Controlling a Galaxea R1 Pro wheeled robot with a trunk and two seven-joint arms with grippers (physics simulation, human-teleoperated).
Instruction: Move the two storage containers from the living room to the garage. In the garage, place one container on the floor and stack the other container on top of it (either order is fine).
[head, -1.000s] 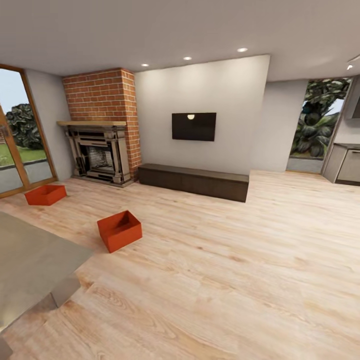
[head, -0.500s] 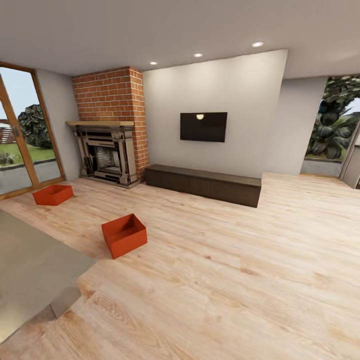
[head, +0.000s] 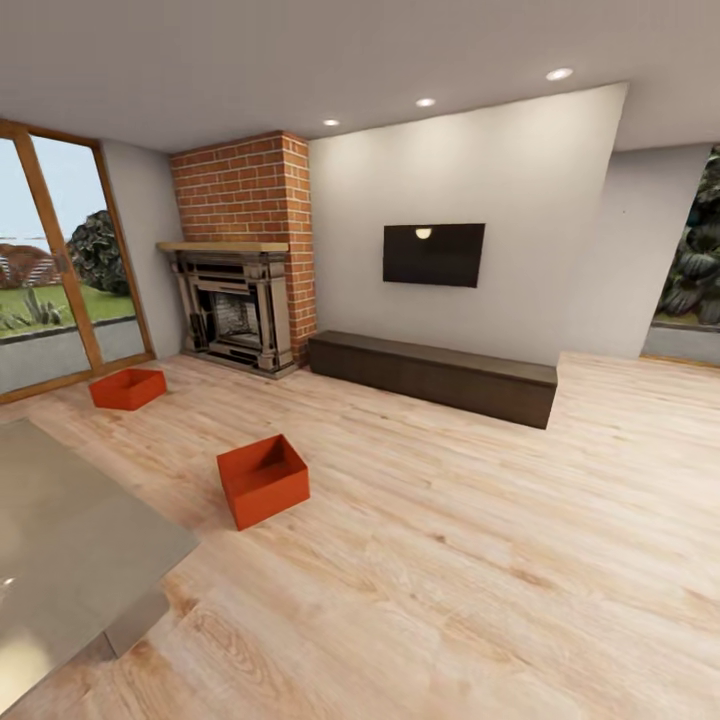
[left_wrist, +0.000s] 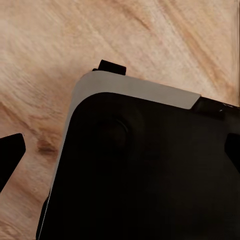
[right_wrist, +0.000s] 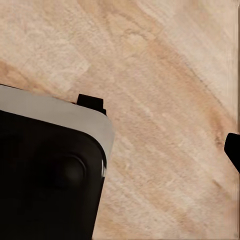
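Observation:
In the living room, two red-orange storage containers rest on the light wood floor. The nearer container (head: 263, 480) sits left of centre, open side up. The farther container (head: 127, 388) lies by the glass door at the left. Both are several steps ahead of me and nothing touches them. In the left wrist view my left gripper (left_wrist: 120, 152) is open, its dark fingertips (left_wrist: 11, 157) wide apart over my black base. My right gripper (right_wrist: 120, 152) also looks open, with one fingertip (right_wrist: 233, 150) at the frame's edge above bare planks.
A glass table (head: 70, 540) fills the lower left corner, close to the nearer container. A brick fireplace (head: 240, 310), a long low dark cabinet (head: 435, 375) and a wall TV (head: 433, 254) line the far wall. Sliding glass doors (head: 50, 270) stand at the left.
The whole head view has turned to the left and come slightly closer, so the camera has moved. The containers stay where they were on the floor.

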